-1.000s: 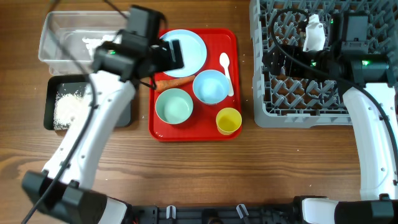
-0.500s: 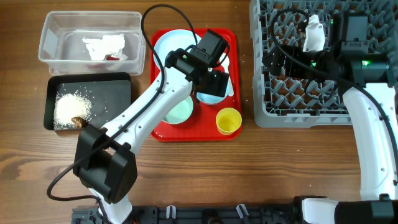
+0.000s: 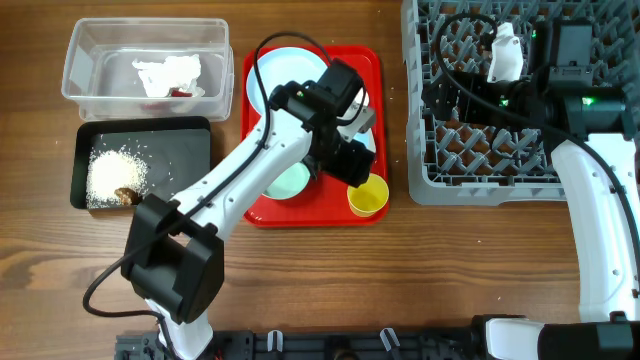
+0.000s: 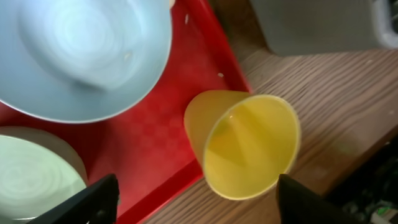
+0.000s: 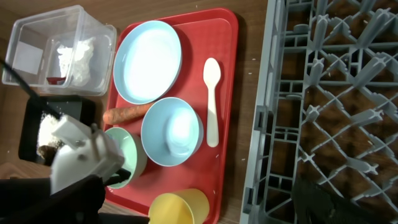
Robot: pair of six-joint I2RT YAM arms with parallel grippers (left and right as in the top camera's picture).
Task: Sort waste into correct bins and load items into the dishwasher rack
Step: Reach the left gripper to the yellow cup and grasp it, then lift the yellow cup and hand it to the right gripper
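Note:
My left gripper [image 4: 199, 208] is open and empty, its fingers to either side of the small yellow cup [image 4: 249, 146] at the front right corner of the red tray; in the overhead view the gripper [image 3: 356, 170] hovers just above the cup [image 3: 368, 196]. On the tray are a light-blue plate [image 5: 148, 61], a blue bowl [image 5: 171, 130], a pale green bowl [image 5: 124, 165], a white spoon [image 5: 211, 99] and an orange carrot [image 5: 127, 114]. My right gripper [image 3: 445, 100] is open and empty above the grey dishwasher rack [image 3: 500, 185].
The clear tub [image 3: 90, 45] holds a white napkin [image 3: 168, 72] and a red wrapper [image 3: 180, 92]. The black tray [image 3: 185, 150] holds rice [image 3: 112, 172] and a brown lump [image 3: 125, 195]. The red tray [image 3: 300, 215] lies between the bins and the rack.
My left arm has swung from the bins on the left across the red tray and down to the yellow cup. The right arm has not moved.

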